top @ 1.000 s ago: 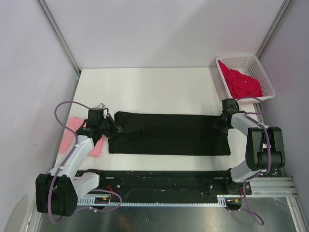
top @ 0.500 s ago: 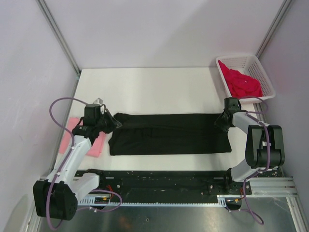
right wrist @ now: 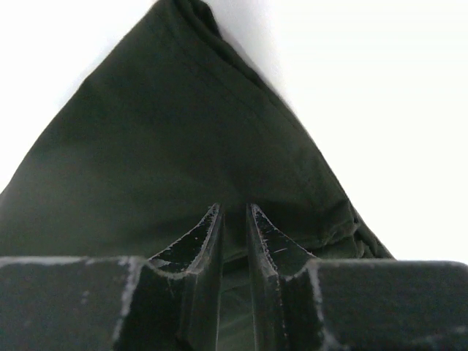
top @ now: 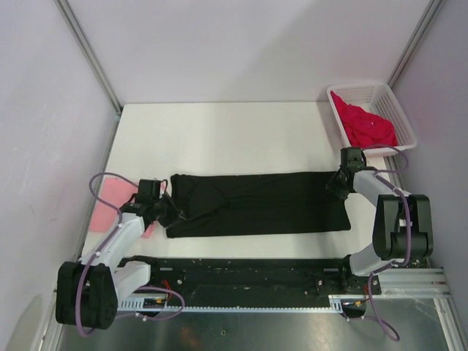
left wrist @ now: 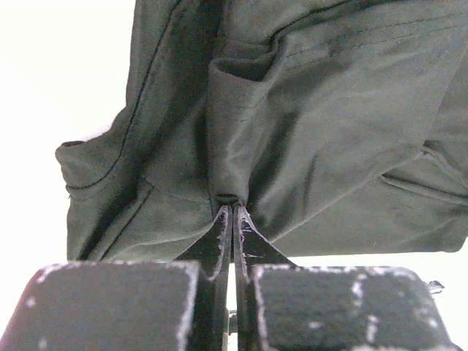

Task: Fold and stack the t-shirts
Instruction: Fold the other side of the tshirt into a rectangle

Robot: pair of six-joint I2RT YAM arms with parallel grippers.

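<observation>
The black t-shirt [top: 256, 205] lies as a long folded strip across the near half of the table. My left gripper [top: 174, 213] is shut on a pinch of cloth at its left end; the left wrist view shows the jaws [left wrist: 232, 208] closed on a fold of the shirt [left wrist: 329, 110]. My right gripper [top: 333, 186] is slightly open over the shirt's right end; in the right wrist view the jaws [right wrist: 234, 212] stand narrowly apart with black cloth [right wrist: 168, 146] between them. The light pink t-shirt [top: 111, 191] lies flat at the left, partly under my left arm. The crimson-red t-shirt [top: 368, 124] is bunched in the basket.
The white lattice basket [top: 395, 99] stands at the table's far right corner. The black rail [top: 241, 270] with the arm bases runs along the near edge. Pale walls close in the table at left, back and right.
My left gripper has moved toward the near edge, dragging the shirt's left end with it. My right gripper has barely moved.
</observation>
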